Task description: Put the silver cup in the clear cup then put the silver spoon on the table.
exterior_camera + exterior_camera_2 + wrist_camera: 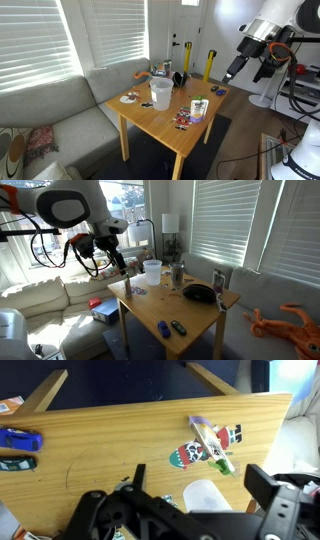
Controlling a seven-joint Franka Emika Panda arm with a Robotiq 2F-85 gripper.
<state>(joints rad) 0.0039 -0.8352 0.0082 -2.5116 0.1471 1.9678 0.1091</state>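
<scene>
Gripper (231, 74) hangs above the table (165, 120) edge, jaws wide, empty. Clear cup (160, 93) upright on the table; silver cup (177, 275) near it, apart.

Wrist view: the clear cup (205, 494) shows only as a pale patch of rim. The rest lies behind the gripper (195, 478) linkage and runs off the bottom edge. A blue object (18, 439) is cut by the left edge. The table (110, 430) is cropped at left and bottom.

Exterior views: the silver cup (177, 276) stands upright beside the clear cup. The silver spoon is too small to pick out. The small items (170, 329) near the table's edge are toy cars.
</scene>
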